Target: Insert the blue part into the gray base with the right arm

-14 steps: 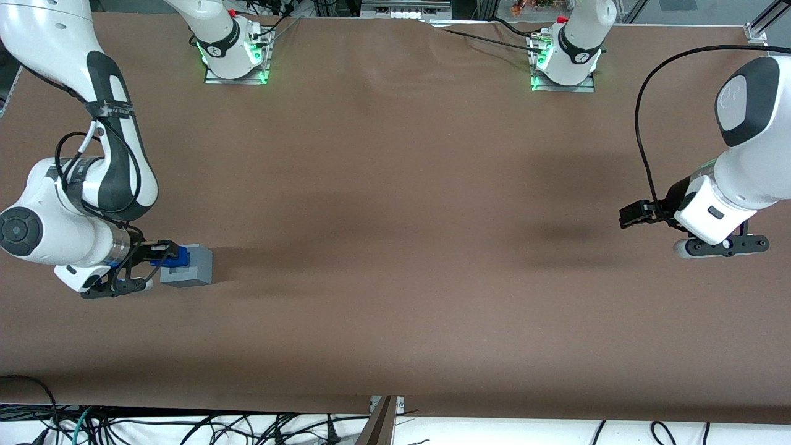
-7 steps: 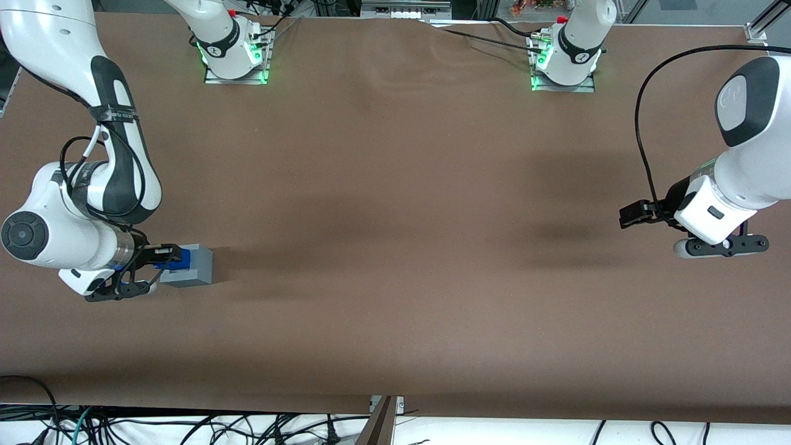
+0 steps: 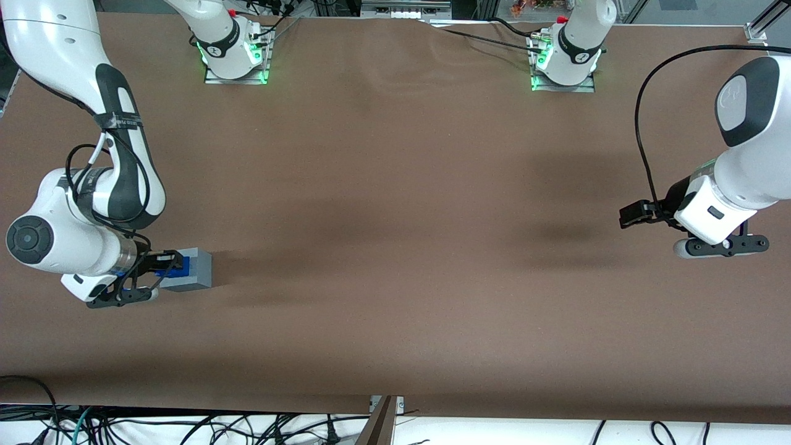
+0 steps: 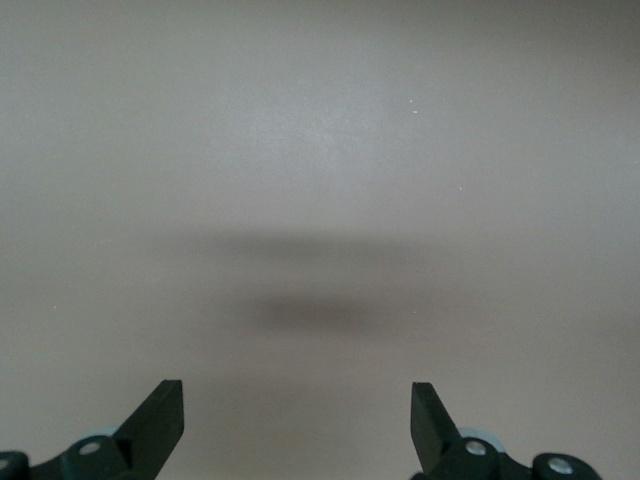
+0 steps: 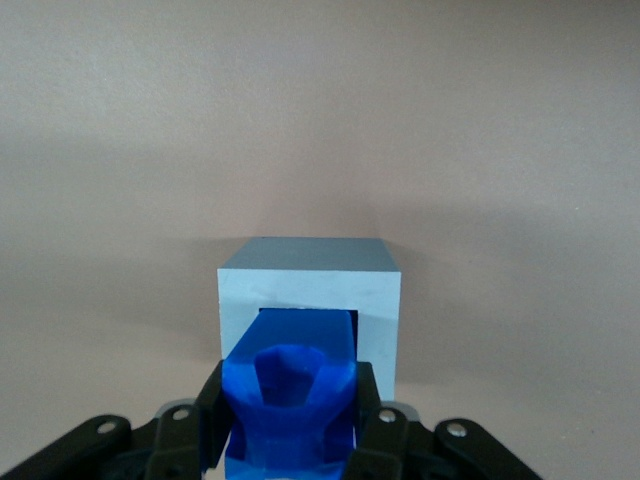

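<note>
The gray base [image 3: 194,269] stands on the brown table at the working arm's end. My right gripper [image 3: 165,266] sits over the base and is shut on the blue part [image 3: 175,266]. In the right wrist view the blue part [image 5: 290,395] is clamped between the two black fingers [image 5: 212,420], with its end at or in the square recess of the gray base [image 5: 305,290]. How deep it sits cannot be told.
The brown table cover [image 3: 395,247] stretches wide toward the parked arm's end. Two arm mounts with green lights [image 3: 235,59] stand at the table edge farthest from the front camera. Cables hang below the near edge.
The right gripper with the blue part has shifted slightly and come lower over the gray base. The base has moved slightly toward the near edge.
</note>
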Tool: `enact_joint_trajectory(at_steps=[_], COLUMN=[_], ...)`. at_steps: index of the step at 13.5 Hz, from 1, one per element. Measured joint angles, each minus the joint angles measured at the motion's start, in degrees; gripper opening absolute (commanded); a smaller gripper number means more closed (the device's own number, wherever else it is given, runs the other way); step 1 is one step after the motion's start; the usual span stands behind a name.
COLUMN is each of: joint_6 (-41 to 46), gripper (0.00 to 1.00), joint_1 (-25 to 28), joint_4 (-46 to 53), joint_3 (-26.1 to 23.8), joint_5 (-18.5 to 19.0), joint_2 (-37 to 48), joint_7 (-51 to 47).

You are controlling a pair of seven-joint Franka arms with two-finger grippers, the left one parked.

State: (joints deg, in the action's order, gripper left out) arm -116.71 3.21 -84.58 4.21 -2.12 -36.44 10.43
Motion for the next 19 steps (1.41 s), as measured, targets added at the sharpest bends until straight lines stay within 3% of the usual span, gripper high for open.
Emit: enact_joint_trajectory(at_steps=[1,2,11,16,19], joint_6=[-0.01,-0.02,3.61,17.68,19.67], gripper=[0.92,1.00,1.00,1.00,1.00], joint_1=[0.00,0.00,0.31,0.85,0.84], joint_4=[0.08,0.10,2.45,2.81,-4.85], joint_3=[0.00,0.00,-0.04,-0.15,-0.14], joint_5=[-0.01,-0.03,-0.79,-0.84,-0.86], joint_2=[-0.06,-0.09,3.76,17.78,27.77], joint_7=[0.00,-0.04,-0.91,-3.32,-3.51])
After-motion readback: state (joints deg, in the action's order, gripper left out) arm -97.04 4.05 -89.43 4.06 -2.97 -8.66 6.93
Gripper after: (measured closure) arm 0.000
